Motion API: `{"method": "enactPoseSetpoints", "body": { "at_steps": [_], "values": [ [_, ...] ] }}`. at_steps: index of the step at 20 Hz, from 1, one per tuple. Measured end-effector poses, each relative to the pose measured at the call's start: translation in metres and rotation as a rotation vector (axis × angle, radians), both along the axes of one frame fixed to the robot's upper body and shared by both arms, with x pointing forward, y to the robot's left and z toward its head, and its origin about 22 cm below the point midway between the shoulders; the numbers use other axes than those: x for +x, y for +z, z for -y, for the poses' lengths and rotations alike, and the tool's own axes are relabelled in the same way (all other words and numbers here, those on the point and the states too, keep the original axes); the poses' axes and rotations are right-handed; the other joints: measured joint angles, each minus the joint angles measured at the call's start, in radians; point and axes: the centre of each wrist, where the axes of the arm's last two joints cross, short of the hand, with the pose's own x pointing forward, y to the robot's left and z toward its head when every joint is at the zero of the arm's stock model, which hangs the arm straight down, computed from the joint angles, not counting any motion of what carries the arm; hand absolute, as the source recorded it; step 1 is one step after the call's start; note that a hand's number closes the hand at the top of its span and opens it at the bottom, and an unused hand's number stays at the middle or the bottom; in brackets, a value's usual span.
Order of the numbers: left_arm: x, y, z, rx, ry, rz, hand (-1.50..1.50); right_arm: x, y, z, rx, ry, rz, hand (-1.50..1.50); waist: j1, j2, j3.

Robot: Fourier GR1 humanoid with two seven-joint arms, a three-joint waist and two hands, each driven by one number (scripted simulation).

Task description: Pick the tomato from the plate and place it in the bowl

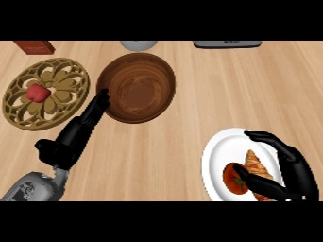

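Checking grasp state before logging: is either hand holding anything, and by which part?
Nothing held. Right hand arches open over the tomato, which sits on the white plate; left hand lies open beside the bowl.

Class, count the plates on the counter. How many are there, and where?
2. A gold openwork plate lies at the left, beside the wooden bowl; a white plate lies at the lower right, under the right hand. None seems hidden.

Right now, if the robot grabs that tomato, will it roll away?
The tomato looks round, so it may roll on the smooth white plate. Its smooth skin could be slippery. The croissant beside it might stop it rolling that way.
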Motion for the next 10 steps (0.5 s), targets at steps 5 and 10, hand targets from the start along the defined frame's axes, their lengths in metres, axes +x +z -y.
{"method": "enactPoseSetpoints", "body": {
  "at_steps": [5,10],
  "values": [
    [-0.002,0.001,0.006,-0.004,-0.035,-0.010,0.00,-0.011,0.006,0.018,-0.262,-0.006,0.044,-1.50,0.012,0.001,-0.001],
    [-0.002,0.004,0.010,-0.001,-0.046,-0.018,0.00,-0.013,0.032,0.032,-0.576,-0.017,-0.027,-1.50,0.018,0.000,-0.004]
  ]
}}
